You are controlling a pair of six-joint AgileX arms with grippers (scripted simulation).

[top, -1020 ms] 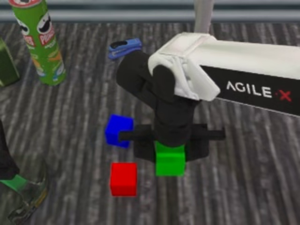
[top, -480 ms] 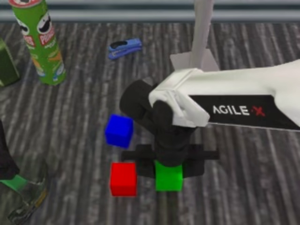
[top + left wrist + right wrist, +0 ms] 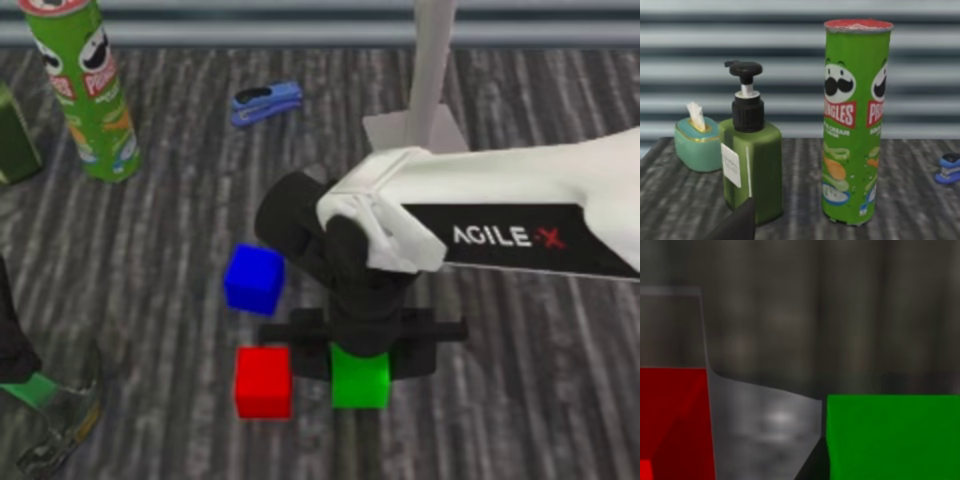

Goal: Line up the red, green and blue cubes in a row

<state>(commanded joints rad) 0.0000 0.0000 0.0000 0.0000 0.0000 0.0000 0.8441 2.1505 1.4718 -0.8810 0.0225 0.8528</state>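
Desk: dark grey striped top, carrying everything below
Right arm: white link marked AGILE·X, reaching in from the top view's right edge; its black wrist points straight down over the green cube
Right jaws: set down over the green cube; the wrist view shows one grey finger in the gap between red and green, close against the green cube's side; whether the jaws clamp the cube or only bracket it, I cannot tell
Left arm: parked at the top view's lower left corner; only a dark finger tip shows in its wrist view, so the state of its jaws cannot be told
Crisp can: tall green Pringles tube with a red lid, upright at the far left
Soap bottle: green pump dispenser, near the can
Tissue box: teal, behind the bottle
Green cube: on the desk, level with the red cube, a narrow gap between them
Red cube: to the green cube's left
Blue cube: behind the red cube, slightly turned, out of the row
Stapler: small, blue, far centre, well apart from the cubes
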